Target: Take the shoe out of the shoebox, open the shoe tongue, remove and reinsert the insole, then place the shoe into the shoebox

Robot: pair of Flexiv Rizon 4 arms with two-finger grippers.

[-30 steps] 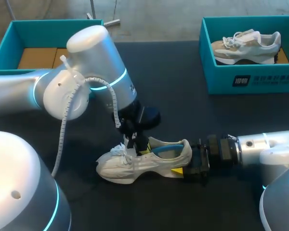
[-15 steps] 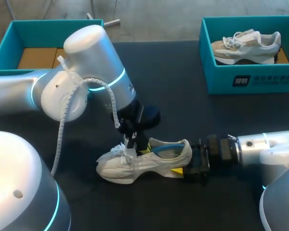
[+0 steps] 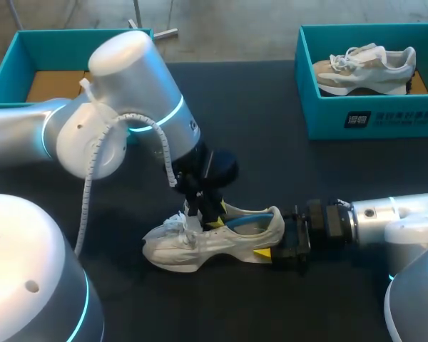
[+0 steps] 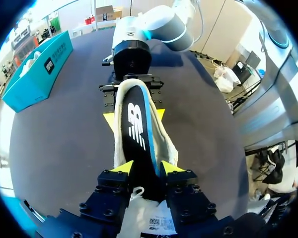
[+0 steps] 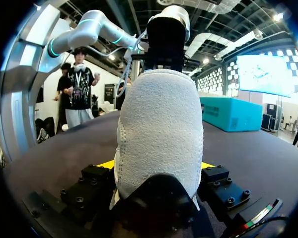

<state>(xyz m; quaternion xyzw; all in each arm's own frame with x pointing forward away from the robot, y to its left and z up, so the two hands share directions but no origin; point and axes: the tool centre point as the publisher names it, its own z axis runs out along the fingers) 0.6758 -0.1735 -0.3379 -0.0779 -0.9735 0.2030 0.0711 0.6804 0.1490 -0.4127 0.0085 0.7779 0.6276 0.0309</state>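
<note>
Head view: shoe (image 3: 221, 239) stands on its sole on the table (image 3: 271, 164), well apart from the shoebox (image 3: 371, 121), which has a 2nd shoe (image 3: 364, 68) in it. R gripper (image 3: 274, 239) is clamped across the heel (image 3: 278, 224). L gripper (image 3: 207, 217) is down at the throat by the laces (image 3: 172, 224).

L wrist view: insole (image 4: 139, 124) sits tilted up inside, tongue (image 4: 149, 218) folded back twd the wrist. Can't tell if L is pinching anything or just straddling the throat.

R wrist view: heel fills the gap, both yellow tips (image 5: 107, 164) against it.

Risks, IMO: R's squeeze may pin the insole's rear, so a pull by L drags the whole shoe or slips off. Tongue could flop back, and laces may snag L.
</note>
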